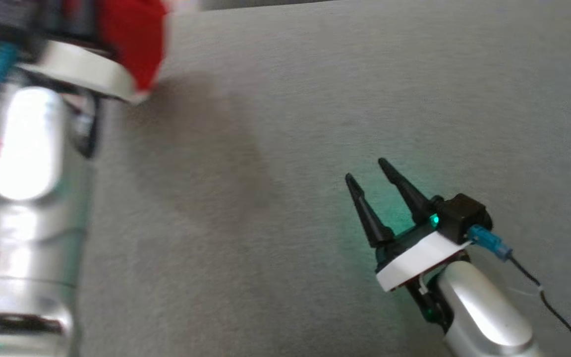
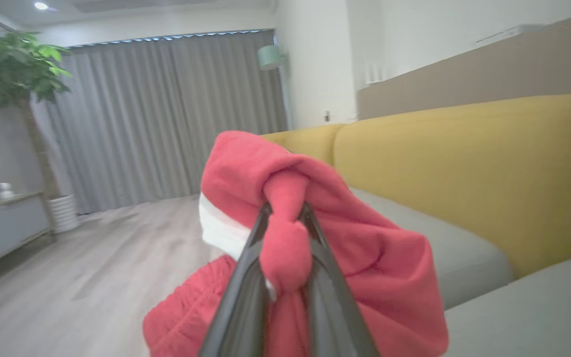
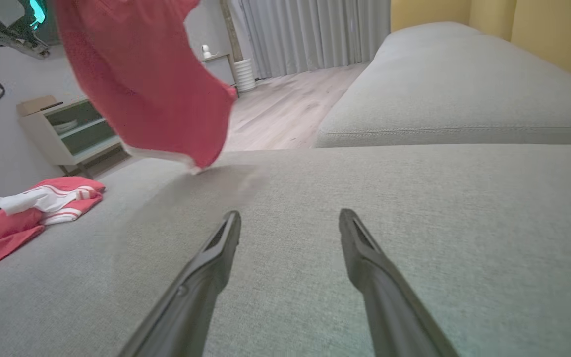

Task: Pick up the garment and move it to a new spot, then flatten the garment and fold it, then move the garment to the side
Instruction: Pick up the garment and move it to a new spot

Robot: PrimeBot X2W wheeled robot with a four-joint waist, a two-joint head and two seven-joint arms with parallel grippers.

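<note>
Left gripper (image 2: pixel 285 213) is clamped on a bunched fold of the soft red, white-trimmed garment (image 2: pixel 374 267), holding it aloft over the grey fabric sofa cushion (image 1: pixel 315 99) for carrying; right gripper (image 1: pixel 367 171) hovers low, fingers spread, empty.

Right pincer (image 1: pixel 365 168) spread over grey cushion (image 1: pixel 315 74); red garment (image 1: pixel 134 39) blurred at top left

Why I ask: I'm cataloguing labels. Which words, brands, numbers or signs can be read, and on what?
None can be read.
The red garment in the left gripper shows no lettering; the striped garment on the sofa has stripes only; the right gripper bears no legible mark.
</note>
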